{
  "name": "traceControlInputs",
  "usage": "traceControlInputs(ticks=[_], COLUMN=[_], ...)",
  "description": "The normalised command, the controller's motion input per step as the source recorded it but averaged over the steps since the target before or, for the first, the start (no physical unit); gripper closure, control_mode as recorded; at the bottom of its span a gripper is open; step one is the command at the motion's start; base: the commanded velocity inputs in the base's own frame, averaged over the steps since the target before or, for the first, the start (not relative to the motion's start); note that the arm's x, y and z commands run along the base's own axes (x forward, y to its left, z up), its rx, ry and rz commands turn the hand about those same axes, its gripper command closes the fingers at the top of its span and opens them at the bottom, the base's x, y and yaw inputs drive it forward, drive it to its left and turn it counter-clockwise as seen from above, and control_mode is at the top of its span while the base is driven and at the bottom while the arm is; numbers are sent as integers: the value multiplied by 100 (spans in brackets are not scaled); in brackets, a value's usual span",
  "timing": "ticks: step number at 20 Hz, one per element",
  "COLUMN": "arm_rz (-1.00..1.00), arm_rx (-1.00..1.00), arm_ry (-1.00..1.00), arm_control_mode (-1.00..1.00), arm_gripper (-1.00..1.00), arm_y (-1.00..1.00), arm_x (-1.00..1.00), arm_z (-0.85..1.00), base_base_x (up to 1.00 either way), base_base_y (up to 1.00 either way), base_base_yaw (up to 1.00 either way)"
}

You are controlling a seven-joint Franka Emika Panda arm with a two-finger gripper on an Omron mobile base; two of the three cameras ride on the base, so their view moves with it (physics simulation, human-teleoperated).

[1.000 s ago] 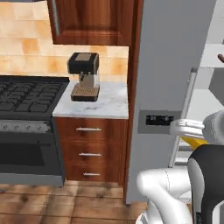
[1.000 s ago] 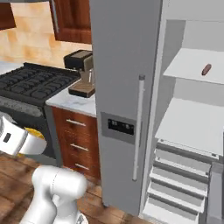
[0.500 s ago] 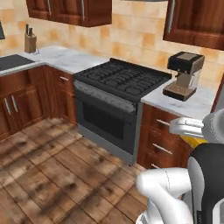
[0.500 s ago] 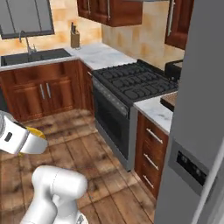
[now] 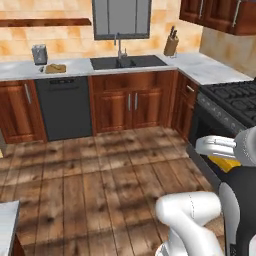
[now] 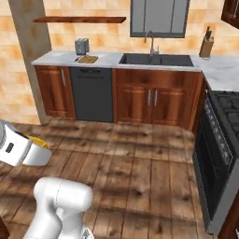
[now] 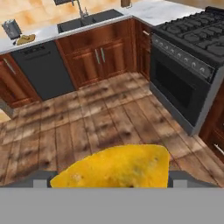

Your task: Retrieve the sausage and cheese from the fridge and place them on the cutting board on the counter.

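We face a kitchen with a wood-plank floor and a long marbled worktop (image 6: 56, 58) over reddish-brown cabinets. A sink (image 6: 156, 59) sits at twelve o'clock under a window, a dark dishwasher (image 6: 91, 94) at eleven, and a black stove (image 5: 235, 97) at three. Far off at ten o'clock, the tan board (image 6: 87, 59) lies on the worktop just beside a grey toaster (image 6: 81, 45). In the hand view, our end effector (image 7: 113, 180) holds the yellow cheese (image 7: 117, 168) between wide-set fingers, above the floor.
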Motion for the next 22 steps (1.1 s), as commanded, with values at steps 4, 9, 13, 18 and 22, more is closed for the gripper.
traceControlInputs(ticks=[4, 9, 13, 18, 22], arm_rz=[0, 0, 0, 0, 0], arm_rx=[0, 0, 0, 0, 0], arm_ry=[0, 0, 0, 0, 0], arm_control_mode=[100, 100, 100, 100, 100], arm_gripper=[100, 100, 100, 100, 100], arm_y=[0, 0, 0, 0, 0], arm_x=[0, 0, 0, 0, 0], arm_z=[0, 0, 0, 0, 0], base_base_x=[100, 100, 100, 100, 100], base_base_y=[-3, -6, 1, 0, -19], base_base_yaw=[36, 20, 28, 42, 25])
